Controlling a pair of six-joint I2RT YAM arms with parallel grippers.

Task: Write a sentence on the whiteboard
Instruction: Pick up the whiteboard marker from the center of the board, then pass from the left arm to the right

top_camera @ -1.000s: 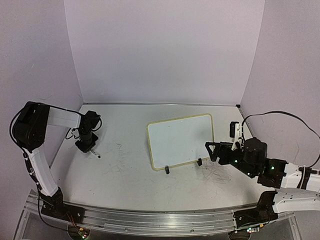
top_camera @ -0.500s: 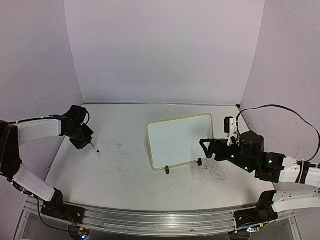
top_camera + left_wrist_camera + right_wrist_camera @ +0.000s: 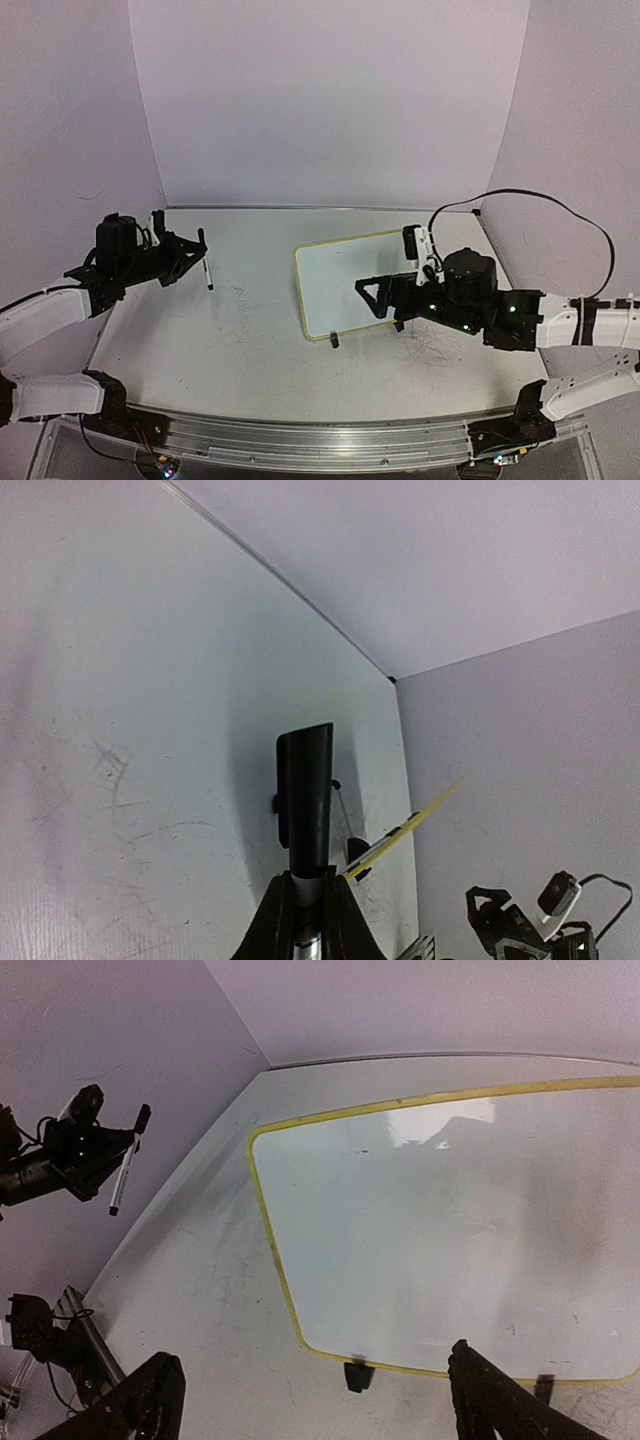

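The whiteboard (image 3: 350, 275) stands tilted on two black clip feet right of the table's middle, its face blank. No sentence shows on it. My left gripper (image 3: 190, 262) is shut on a black-capped marker (image 3: 206, 268) and holds it off the table at the left, well apart from the board. In the left wrist view the marker (image 3: 305, 790) sticks out from between the fingers of the gripper (image 3: 305, 885), and the board (image 3: 405, 830) shows edge-on. My right gripper (image 3: 385, 300) is open and empty over the board's near edge. In its own view the gripper (image 3: 315, 1400) spans the board's (image 3: 450, 1230) near left corner.
The white tabletop (image 3: 250, 330) carries faint grey scribble marks. Purple walls close in the back and both sides. A metal rail (image 3: 300, 440) runs along the near edge. The right arm's black cable (image 3: 520, 205) arcs above it.
My left gripper has lifted the marker off the table and swung it to a raised hold. My right gripper has moved left from beside the board to over its near edge.
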